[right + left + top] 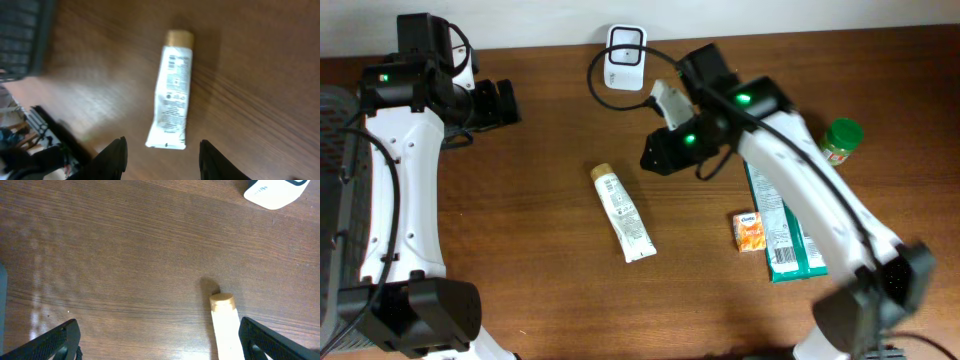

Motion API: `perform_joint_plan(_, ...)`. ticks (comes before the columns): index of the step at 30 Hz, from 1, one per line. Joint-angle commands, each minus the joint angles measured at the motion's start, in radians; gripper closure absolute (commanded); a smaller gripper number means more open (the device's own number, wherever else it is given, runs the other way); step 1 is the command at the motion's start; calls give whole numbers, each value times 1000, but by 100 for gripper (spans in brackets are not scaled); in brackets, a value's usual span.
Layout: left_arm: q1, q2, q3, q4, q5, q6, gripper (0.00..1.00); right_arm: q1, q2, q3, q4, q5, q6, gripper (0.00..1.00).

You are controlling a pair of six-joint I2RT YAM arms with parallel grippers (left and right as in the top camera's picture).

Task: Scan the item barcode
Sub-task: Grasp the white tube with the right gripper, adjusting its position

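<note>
The item, a white tube (623,212) with a tan cap, lies flat on the wooden table near the middle. My right gripper (658,153) hovers just right of and behind it. In the right wrist view the tube (174,95) lies ahead of the open right gripper (162,146), printed side up, with nothing between the fingers. The left gripper (506,102) stands wide open at the back left. Its wrist view shows the tube's capped end (223,320) close to the right finger (270,340) of the left gripper (157,332). A white scanner (625,55) sits at the back edge.
A green-lidded jar (842,140), a small orange box (750,230) and a green packet (782,235) lie at the right. A dark basket (334,150) stands at the far left edge. The right arm's black cable (595,75) loops near the scanner.
</note>
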Motion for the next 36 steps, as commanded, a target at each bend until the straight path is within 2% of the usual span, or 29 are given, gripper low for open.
perform_joint_plan(1,4,3,0,3,-11,6,1,-20,-85,-68,-5,-18,-22,57)
perform_joint_plan(3,4,3,0,3,-11,5,1,-30,-117,-161,23,-24,-18,57)
perform_joint_plan(5,4,3,0,3,-10,5,1,-40,-126,-335,117,-100,-17,57)
perform_joint_plan(6,4,3,0,3,-10,5,1,-35,-122,-397,174,-139,8,61)
perform_joint_plan(7,4,3,0,3,-10,5,1,-24,-119,-438,224,-155,45,67)
perform_joint_plan(9,4,4,0,8,-10,5,1,23,-103,-510,345,-156,146,96)
perform_joint_plan(11,4,5,0,17,-10,5,1,87,-69,-532,440,-111,256,96)
perform_joint_plan(13,4,6,0,24,-10,5,1,160,-17,-532,483,31,405,96)
perform_joint_plan(18,4,6,0,24,-10,5,1,278,107,-532,549,209,616,96)
perform_joint_plan(24,4,6,0,24,-10,5,1,296,132,-532,587,211,615,96)
perform_joint_plan(30,4,7,0,24,-10,5,1,383,132,-531,616,241,588,96)
perform_joint_plan(34,4,7,0,24,-10,5,1,378,132,-531,612,230,587,96)
perform_joint_plan(36,4,7,0,24,-10,5,1,350,111,-512,608,175,524,94)
